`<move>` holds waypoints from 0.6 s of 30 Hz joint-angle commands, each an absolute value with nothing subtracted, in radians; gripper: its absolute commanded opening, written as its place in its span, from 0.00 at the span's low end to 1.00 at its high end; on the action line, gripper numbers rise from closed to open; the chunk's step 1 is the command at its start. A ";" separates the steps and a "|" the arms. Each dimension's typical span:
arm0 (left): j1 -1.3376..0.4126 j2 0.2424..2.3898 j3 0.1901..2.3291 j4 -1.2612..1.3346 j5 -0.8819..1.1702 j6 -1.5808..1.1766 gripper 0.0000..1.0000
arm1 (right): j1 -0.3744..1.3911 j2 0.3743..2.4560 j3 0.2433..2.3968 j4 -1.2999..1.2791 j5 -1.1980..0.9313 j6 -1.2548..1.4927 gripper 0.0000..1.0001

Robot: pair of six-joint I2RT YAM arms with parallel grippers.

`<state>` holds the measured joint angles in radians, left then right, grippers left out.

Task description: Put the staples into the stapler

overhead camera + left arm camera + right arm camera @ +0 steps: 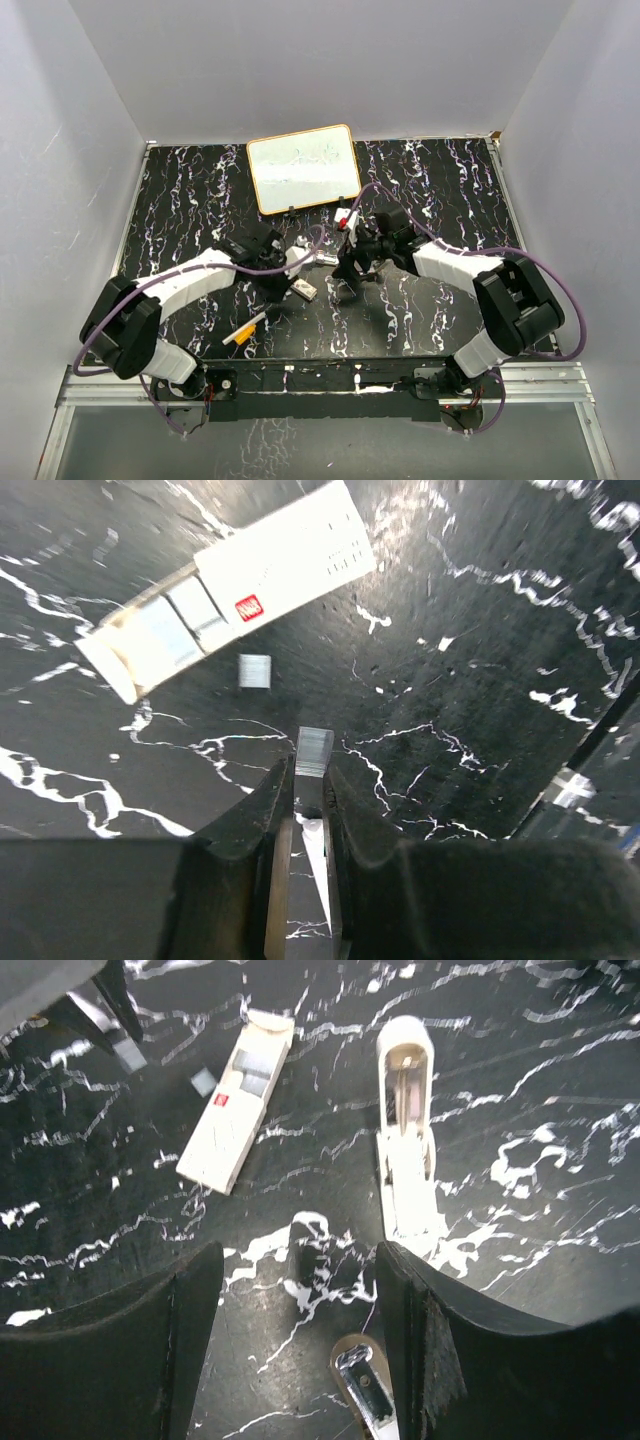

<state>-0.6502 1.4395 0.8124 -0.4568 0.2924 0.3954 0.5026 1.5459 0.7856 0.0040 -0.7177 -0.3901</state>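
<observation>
White pack [285,560] (red label [249,607] illegible); left gripper [310,771] pinches staple strip [314,748], right gripper [300,1256] splayed.

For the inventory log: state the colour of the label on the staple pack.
The label on the white staple pack is red; clearest from left wrist.

One whiteboard [303,168], one marker pen [245,331], one stapler [405,1130], one staples pack [235,1100], two staple strips [254,670].

Staples pack [270,565]: flat white box w/ red logo, one end open, grey strips inside; lies flat.
Loose strip [254,670]: short grey piece, just beside pack's open end.
Held strip [313,750]: short grey piece, pinched in left gripper [309,782].
Stapler [405,1140]: white, swung open, channel up; near pack, not touching.
</observation>
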 commanded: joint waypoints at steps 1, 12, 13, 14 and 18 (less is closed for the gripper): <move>-0.586 1.373 0.927 -0.560 0.446 0.408 0.09 | 0.488 1.496 0.884 0.007 -0.781 -0.346 0.65; -0.415 1.435 1.192 -0.457 0.906 0.148 0.09 | 0.333 1.476 0.984 0.206 -1.042 0.104 0.65; -0.414 1.446 1.216 -0.435 0.942 0.111 0.08 | 0.330 1.470 0.985 0.233 -1.053 0.147 0.65; -0.414 1.460 1.235 -0.406 0.975 0.069 0.09 | 0.330 1.464 0.987 0.252 -1.062 0.183 0.64; -0.414 1.507 1.279 -0.249 1.106 -0.130 0.09 | 0.331 1.452 0.971 0.394 -1.106 0.357 0.64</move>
<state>-0.4129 1.4746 1.2301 -0.4004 0.8829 0.0925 0.3225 1.5055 0.9482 0.1757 -1.0092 0.1188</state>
